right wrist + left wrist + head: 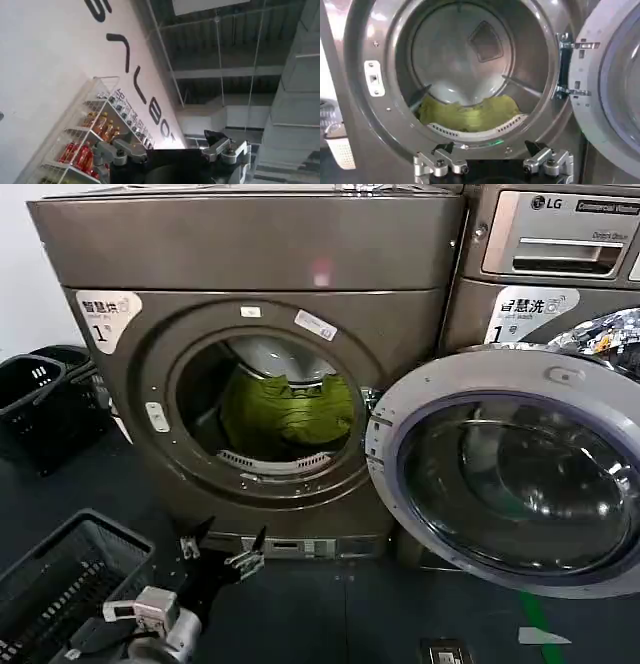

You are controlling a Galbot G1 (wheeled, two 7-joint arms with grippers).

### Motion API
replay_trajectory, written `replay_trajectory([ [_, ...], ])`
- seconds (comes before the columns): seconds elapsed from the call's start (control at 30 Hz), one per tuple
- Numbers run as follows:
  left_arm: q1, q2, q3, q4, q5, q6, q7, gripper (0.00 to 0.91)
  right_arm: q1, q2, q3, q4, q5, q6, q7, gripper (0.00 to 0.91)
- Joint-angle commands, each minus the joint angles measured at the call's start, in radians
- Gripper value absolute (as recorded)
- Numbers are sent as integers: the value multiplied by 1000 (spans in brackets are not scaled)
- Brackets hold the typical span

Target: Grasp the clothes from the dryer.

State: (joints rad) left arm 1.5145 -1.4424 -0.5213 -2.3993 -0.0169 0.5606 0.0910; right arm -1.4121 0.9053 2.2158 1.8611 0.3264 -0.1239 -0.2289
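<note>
The bronze-grey dryer [250, 254] stands with its round door [510, 474] swung open to the right. The olive-green clothes [288, 412] lie bunched at the bottom of the drum, just behind the porthole's lower rim. My left gripper [226, 542] hovers low in front of the dryer, below the porthole, open and holding nothing. In the left wrist view the clothes [467, 114] sit straight ahead beyond the open left gripper [490, 146], past the dryer's front ring [360, 100]. My right gripper [165, 142] points up toward a ceiling and wall, open and empty.
A black basket [60, 574] sits on the floor by my left arm, and another [35, 399] stands left of the dryer. The LG machine [560, 244] is to the right, behind the open door. A shelf of bottles [85, 145] appears in the right wrist view.
</note>
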Motion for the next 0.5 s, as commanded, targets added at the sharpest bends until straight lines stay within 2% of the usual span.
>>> replay_trajectory([
  [0.03, -3, 0, 0, 7, 3, -30, -9, 907, 1, 4, -6, 4, 6, 0, 1, 907],
  [0.5, -9, 0, 5, 14, 1, -46, -14, 907, -2, 0, -7, 12, 17, -3, -1, 907],
])
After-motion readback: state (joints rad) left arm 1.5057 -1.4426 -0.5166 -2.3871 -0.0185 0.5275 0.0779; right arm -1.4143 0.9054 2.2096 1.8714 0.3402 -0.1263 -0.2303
